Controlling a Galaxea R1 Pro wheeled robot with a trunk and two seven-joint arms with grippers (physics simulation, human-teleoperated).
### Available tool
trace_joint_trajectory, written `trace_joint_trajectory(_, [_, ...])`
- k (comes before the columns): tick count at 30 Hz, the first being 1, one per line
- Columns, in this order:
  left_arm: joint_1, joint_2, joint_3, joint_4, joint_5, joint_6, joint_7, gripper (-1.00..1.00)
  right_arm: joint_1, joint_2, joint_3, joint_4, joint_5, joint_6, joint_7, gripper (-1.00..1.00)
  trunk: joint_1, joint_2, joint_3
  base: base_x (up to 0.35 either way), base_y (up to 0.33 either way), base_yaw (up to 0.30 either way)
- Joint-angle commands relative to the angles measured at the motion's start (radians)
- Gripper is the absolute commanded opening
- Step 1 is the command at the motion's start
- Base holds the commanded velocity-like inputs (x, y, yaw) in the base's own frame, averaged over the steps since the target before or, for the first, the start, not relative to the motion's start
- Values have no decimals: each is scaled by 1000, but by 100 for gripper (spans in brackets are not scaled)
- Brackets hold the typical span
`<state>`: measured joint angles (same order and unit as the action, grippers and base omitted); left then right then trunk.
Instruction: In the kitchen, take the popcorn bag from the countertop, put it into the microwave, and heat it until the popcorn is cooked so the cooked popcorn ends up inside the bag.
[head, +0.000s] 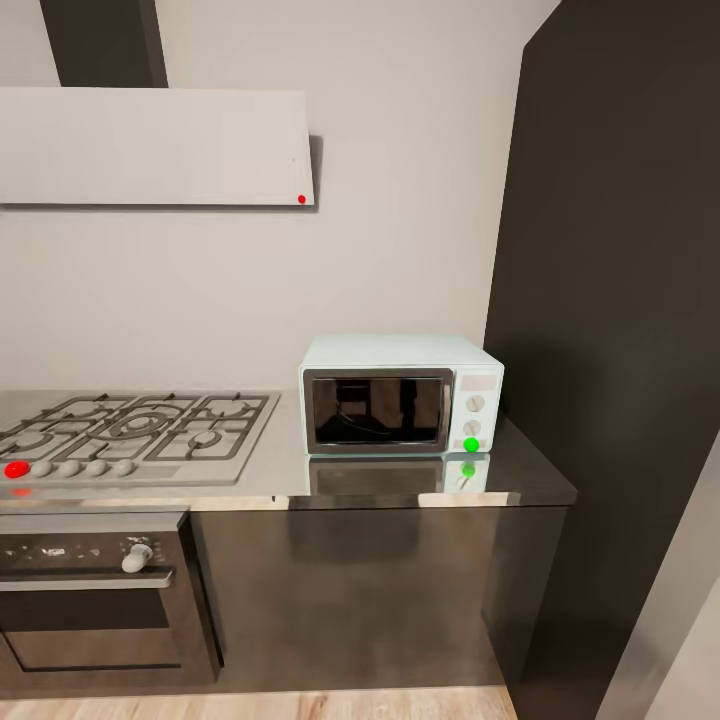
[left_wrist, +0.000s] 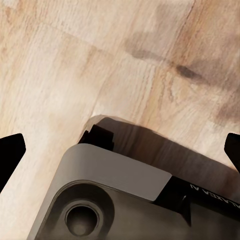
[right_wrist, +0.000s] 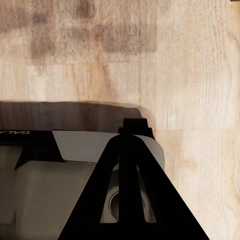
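A steel bench (head: 380, 490) runs over dark cabinets, with a gas hob (head: 130, 430) at its left above an oven (head: 95, 590). The mint microwave (head: 400, 395) sits on the bench near a dark wall panel, door closed, green light lit. Over wooden floor (left_wrist: 75, 60), the left claw (left_wrist: 120, 150) is spread wide; the right claw (right_wrist: 131, 150) is pressed together, empty.

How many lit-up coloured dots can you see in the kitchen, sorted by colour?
Red: 2, one on the hood, one on the hob
Green: 1, on the microwave; the green spot below it is its reflection in the countertop
Total: 3
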<state>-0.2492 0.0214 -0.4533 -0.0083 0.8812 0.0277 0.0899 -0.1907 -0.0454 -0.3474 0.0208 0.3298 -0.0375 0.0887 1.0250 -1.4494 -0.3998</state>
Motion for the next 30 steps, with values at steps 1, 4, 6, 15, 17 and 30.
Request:
trace_joint_trajectory(1, [-1,0,-8,-1,7,3,4,100,-1,-1,-8,2,8,-4,2,-100,0,-1,-1,0,0,0])
trace_joint_trajectory(4, [-1,0,-8,-1,7,3,4,100,-1,-1,-8,2,8,-4,2,-100,0,-1,-1,0,0,0])
trace_joint_trajectory(6, [-1,0,-8,-1,7,3,4,100,-1,0,-8,1,9,-4,6,-100,0,-1,-1,0,0,0])
trace_joint_trajectory(15, [0,0,-8,-1,7,3,4,100,-1,-29,94,2,121,-71,3,-100,0,-1,-1,0,0,0])
trace_joint_trajectory(17, [-1,0,-8,-1,7,3,4,100,-1,-29,96,2,125,-72,3,-100,0,-1,-1,0,0,0])
trace_joint_trajectory(30, [-1,2,-8,-1,7,3,4,100,-1,-4,94,1,123,-72,3,-100,0,-1,-1,0,0,0])
